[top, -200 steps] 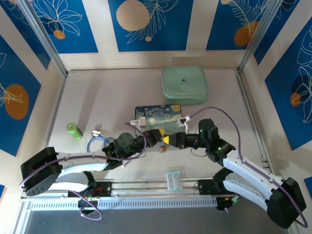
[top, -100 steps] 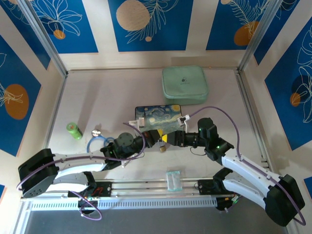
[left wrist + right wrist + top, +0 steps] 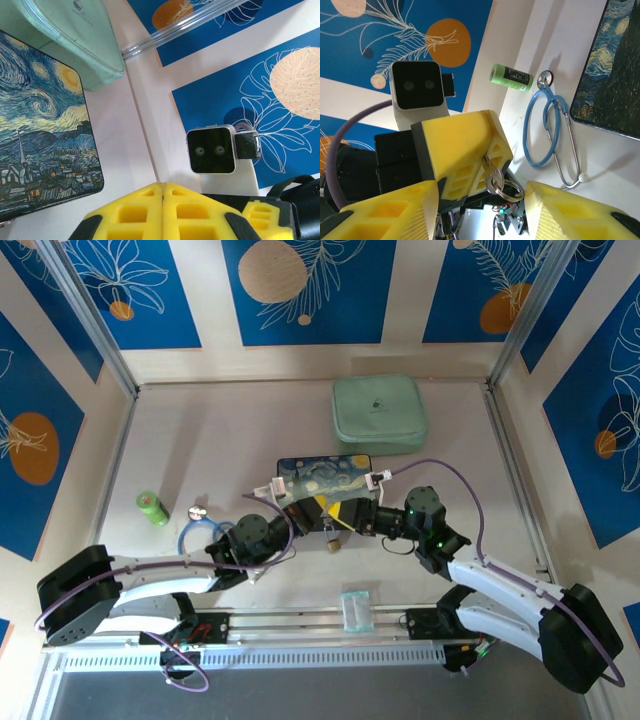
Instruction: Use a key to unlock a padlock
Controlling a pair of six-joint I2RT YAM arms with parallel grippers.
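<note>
**Ana:** Both arms have crept toward 12 o'clock over the last second. The right fingers (image 3: 385, 210) were pressed together back then, and now they stand apart!

**Ben:** Wide apart, yes. In the right wrist view they sit on either side of the key (image 3: 493, 178), and there's a gap between it and each pad.

**Ana:** So who's got the key?

**Ben:** The left fingers (image 3: 465, 145). They're closed seam to seam and clamped on it at the very tip. The blade is hidden between the pads, while the head and a small ring hang out below.

**Ana:** And the padlock?

**Ben:** The padlock (image 3: 330, 543) lies loose on the tabletop (image 3: 200, 440), in the same spot as a second ago. That's at 6 o'clock from where the two sets of fingers meet, just beside them, and neither arm is holding it.

**Ana:** What's around them?

**Ben:** The starry-night box (image 3: 330, 475) sits right at 12 o'clock of the fingers, and the mint pouch (image 3: 379, 413) is farther out, at 1 o'clock of the box. At 9 o'clock of the left wrist there's the blue stethoscope (image 3: 545, 80), with the green roll (image 3: 152, 508) beyond it, nearer the left wall.
</note>
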